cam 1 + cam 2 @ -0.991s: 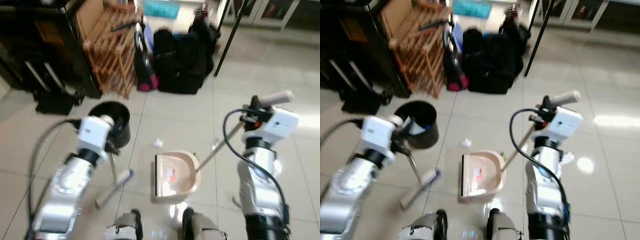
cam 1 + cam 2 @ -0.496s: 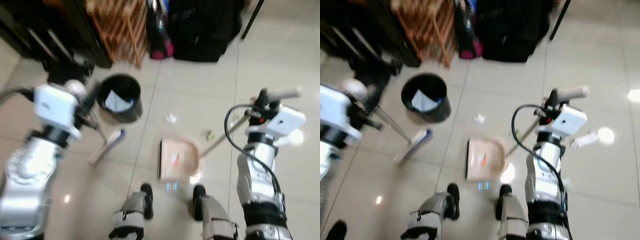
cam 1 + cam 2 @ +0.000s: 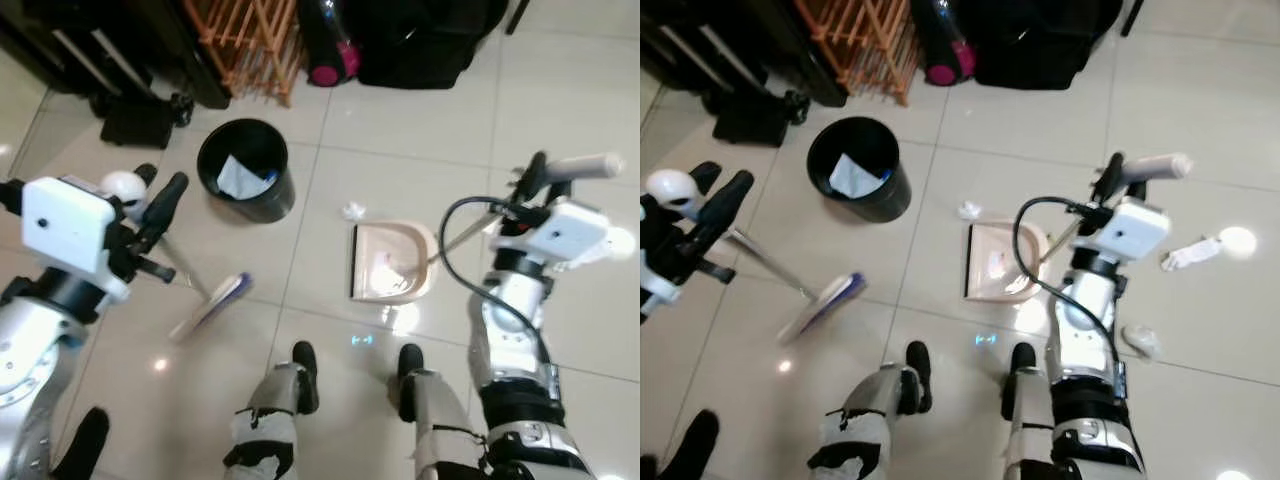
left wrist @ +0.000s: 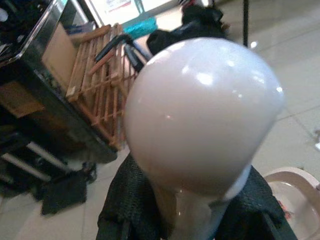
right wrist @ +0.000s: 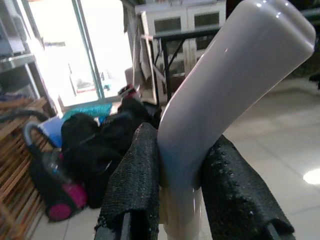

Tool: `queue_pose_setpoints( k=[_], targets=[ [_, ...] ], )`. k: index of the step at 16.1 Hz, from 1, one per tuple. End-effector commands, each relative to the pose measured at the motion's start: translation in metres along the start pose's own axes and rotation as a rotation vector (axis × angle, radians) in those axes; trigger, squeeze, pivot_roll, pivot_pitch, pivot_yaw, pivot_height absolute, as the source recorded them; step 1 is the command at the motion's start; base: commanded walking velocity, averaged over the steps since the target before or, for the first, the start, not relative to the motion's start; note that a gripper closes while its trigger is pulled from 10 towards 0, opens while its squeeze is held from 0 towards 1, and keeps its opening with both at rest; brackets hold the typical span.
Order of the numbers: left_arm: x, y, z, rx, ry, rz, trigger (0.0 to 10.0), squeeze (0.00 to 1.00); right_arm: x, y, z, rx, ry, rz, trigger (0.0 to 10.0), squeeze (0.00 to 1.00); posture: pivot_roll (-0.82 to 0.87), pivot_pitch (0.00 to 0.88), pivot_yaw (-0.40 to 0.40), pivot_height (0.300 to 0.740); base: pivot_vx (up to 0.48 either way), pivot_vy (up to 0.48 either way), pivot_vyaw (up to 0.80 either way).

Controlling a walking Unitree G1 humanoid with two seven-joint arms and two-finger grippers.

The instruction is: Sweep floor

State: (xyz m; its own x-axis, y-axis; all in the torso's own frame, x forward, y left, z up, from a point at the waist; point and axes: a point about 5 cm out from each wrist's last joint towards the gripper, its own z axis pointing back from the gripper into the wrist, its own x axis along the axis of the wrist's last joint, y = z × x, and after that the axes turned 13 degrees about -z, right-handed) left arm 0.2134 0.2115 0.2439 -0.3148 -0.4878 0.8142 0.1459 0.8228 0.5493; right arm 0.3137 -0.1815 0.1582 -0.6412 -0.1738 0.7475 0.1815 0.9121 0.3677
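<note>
We have open tile (image 3: 1200, 130) ahead right. Ahead left it's tight: black bin (image 3: 245, 183), wooden rack (image 3: 248, 38), black bags (image 3: 420, 35). Dustpan (image 3: 392, 262) and paper scrap (image 3: 353, 211) sit dead ahead.

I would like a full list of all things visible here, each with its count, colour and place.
dustpan: 1, beige, on the floor tiles ahead of the robot's feet
broom: 1, white head and thin handle, left of dustpan
bin: 1, black, paper inside, ahead on the left
paper scraps: several, white, by dustpan and on the right
wooden rack: 1, brown, far left
black bags: dark pile, far centre
left pincer: shut on the broom's knob
right pincer: shut on the dustpan's handle
</note>
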Motion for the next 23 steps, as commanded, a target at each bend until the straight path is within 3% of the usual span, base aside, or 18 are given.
queue_pose_setpoints(
  k=[1,6,7,8,9,10,11,12,17,20,21,22,23],
  targets=[
    [0.009,0.006,0.006,0.017,-0.022,-0.043,10.0,0.00,-0.002,0.004,0.005,0.008,-0.007,-0.008,10.0,0.00,0.31,0.525,0.176,0.740,0.000,0.000,0.00],
    [0.014,0.015,0.010,-0.001,-0.020,-0.066,10.0,0.00,-0.006,0.002,0.011,-0.012,-0.029,0.010,10.0,0.00,0.33,0.523,0.201,0.740,0.000,0.000,0.00],
    [0.015,0.014,0.009,-0.003,-0.021,-0.064,10.0,0.00,-0.006,0.001,0.011,-0.012,-0.032,0.010,10.0,0.06,0.33,0.523,0.201,0.740,0.000,0.000,0.00],
    [0.015,0.012,0.009,-0.006,-0.023,-0.059,10.0,0.00,-0.006,-0.001,0.014,-0.015,-0.035,0.009,10.0,0.51,0.32,0.519,0.198,0.740,0.000,0.000,0.00],
    [0.016,0.011,0.008,-0.008,-0.027,-0.053,10.0,0.00,-0.006,-0.002,0.017,-0.017,-0.037,0.008,10.0,0.76,0.31,0.517,0.195,0.740,0.000,0.000,0.00],
    [0.016,0.010,0.008,-0.010,-0.029,-0.050,10.0,0.00,-0.006,-0.002,0.018,-0.018,-0.037,0.007,10.0,0.76,0.31,0.517,0.192,0.740,0.000,0.000,0.00],
    [0.016,0.008,0.008,-0.011,-0.032,-0.042,10.0,0.00,-0.007,-0.003,0.022,-0.020,-0.033,0.005,10.0,0.93,0.30,0.514,0.188,0.740,0.000,0.000,0.00],
    [0.015,0.005,0.007,-0.013,-0.032,-0.033,10.0,0.00,-0.007,-0.004,0.028,-0.025,-0.028,0.002,10.0,1.00,0.28,0.504,0.175,0.740,0.000,0.000,0.00],
    [0.005,-0.016,0.015,-0.041,-0.019,0.027,10.0,0.00,0.006,-0.005,0.057,-0.011,-0.012,-0.026,10.0,1.00,0.20,0.437,0.124,0.740,0.000,0.000,0.00],
    [-0.008,-0.025,0.006,-0.018,-0.012,0.052,10.0,0.00,0.001,-0.002,0.067,0.028,0.105,-0.065,10.0,1.00,0.15,0.412,0.057,0.740,0.000,0.000,0.00],
    [-0.012,-0.028,0.003,-0.012,-0.012,0.056,10.0,0.00,-0.003,0.000,0.068,0.043,0.159,-0.092,10.0,0.35,0.14,0.410,0.038,0.740,0.000,0.000,0.00],
    [-0.014,-0.029,0.001,-0.009,-0.013,0.056,10.0,0.00,-0.005,0.000,0.068,0.049,0.181,-0.105,10.0,0.00,0.14,0.410,0.038,0.740,0.000,0.000,0.00],
    [-0.018,-0.032,0.000,0.007,-0.012,0.059,10.0,0.00,-0.013,0.006,0.072,0.089,0.273,-0.164,10.0,0.00,0.11,0.378,0.033,0.740,0.000,0.000,0.00]
  ],
)
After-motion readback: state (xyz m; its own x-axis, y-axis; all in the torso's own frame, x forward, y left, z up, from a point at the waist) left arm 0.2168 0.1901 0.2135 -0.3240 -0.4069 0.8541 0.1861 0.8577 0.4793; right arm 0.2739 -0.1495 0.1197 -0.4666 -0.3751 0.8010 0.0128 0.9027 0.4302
